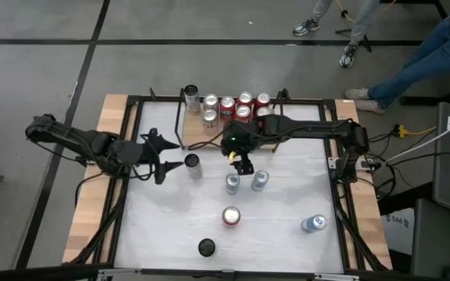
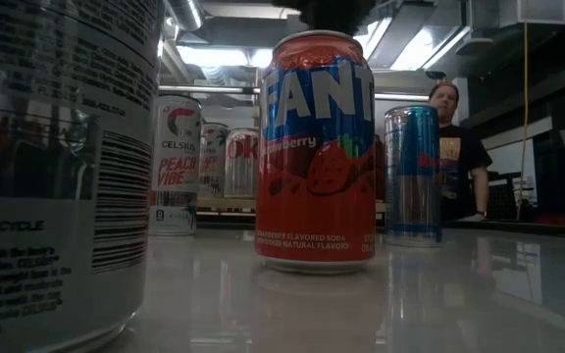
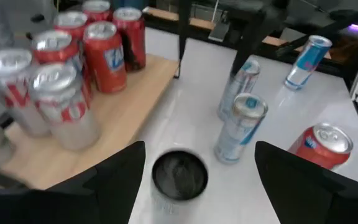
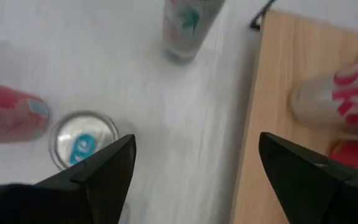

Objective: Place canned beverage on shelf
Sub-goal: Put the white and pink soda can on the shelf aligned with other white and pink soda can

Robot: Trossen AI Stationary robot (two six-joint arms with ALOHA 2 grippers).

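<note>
The shelf is a light-wood board at the table's far middle and carries several red and silver cans. My left gripper is open, high over the table just left of a silver can with a dark top. In the left wrist view that can stands upright on the table between and just ahead of the open fingers, with gaps on both sides. My right gripper is open and empty, pointing down by the shelf's near edge, above a slim can.
Two slim cans, a red Fanta can, a blue can and a black-topped can stand on the white table. A further can stands at the shelf's far left. A person is beyond the table.
</note>
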